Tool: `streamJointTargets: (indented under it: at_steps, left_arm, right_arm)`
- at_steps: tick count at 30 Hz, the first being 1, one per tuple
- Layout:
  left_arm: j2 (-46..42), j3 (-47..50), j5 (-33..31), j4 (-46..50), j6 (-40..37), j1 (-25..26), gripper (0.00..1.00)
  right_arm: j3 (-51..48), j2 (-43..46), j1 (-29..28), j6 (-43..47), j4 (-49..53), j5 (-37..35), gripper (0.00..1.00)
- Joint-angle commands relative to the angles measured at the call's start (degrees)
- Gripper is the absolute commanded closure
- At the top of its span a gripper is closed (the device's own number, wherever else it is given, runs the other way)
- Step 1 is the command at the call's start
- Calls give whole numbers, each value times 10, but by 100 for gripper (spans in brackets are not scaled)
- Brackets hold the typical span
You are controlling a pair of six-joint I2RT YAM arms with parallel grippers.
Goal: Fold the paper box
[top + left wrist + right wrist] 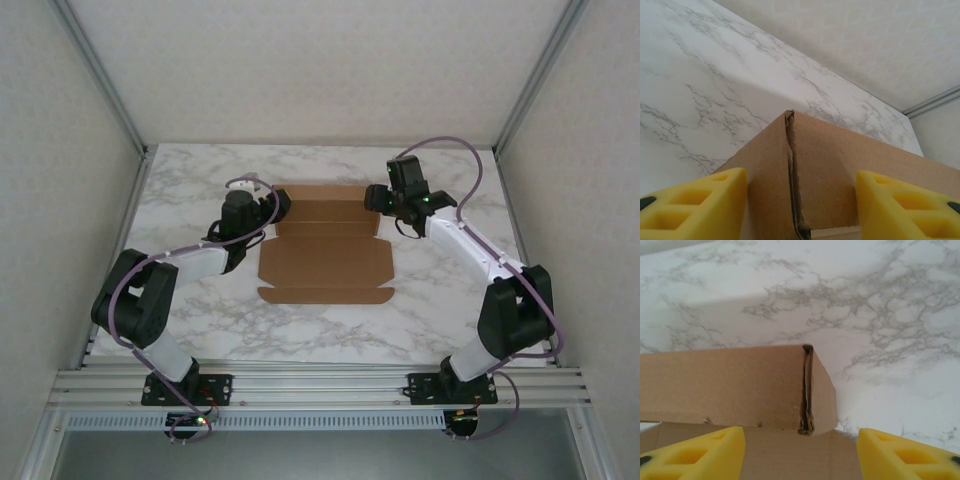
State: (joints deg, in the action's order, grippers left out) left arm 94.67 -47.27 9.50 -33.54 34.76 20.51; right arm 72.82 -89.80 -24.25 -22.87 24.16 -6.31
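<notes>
Half open and empty, the left end effector and right end effector are straddling the paper box's far corners; closing evenly seems wise.

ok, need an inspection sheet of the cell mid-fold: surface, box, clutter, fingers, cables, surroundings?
Surface: white marble-pattern table, flat.
Job's things: paper box mid-table. Its near part lies flat; the far wall and both far corner flaps stand up.
Clutter: nothing seen.
Grippers: left gripper at the box's far left corner, right gripper at the far right corner. Each pair of yellow fingers stands apart around its corner; no grip seen.
Cables: purple cables loop along both arms, off the box.
Surroundings: pale walls around the table, aluminium rail along the near edge.
</notes>
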Motion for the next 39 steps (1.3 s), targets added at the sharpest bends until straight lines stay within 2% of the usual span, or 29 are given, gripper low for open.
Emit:
streamJointTargets:
  at_steps: [1,5,10,16,22,26,29,34,39]
  left_arm:
    - [4,-3,7,64,5,-4,41]
    - [-18,-30,7,88,-1,-4,37]
    - [-51,-56,5,116,-22,-6,35]
    - [-106,-41,-24,129,-74,-6,34]
    - [-167,31,-75,95,-101,2,36]
    - [-188,96,-128,55,-133,30,38]
    - [-202,142,-168,18,-163,55,38]
    - [-209,166,-202,29,-138,58,38]
    - [-192,138,-209,108,-84,46,38]
  right_arm:
    - [2,14,3,-9,33,1,35]
    - [-31,65,3,-5,22,-10,29]
    - [-91,129,2,12,-5,3,17]
    - [-154,205,3,15,-39,5,23]
    - [-147,199,3,4,-48,-6,25]
    - [-154,182,6,-29,-76,-39,27]
    - [-155,171,10,-38,-83,-37,27]
    - [-191,176,12,-73,-107,-31,27]
    - [-229,176,13,-107,-113,-4,29]
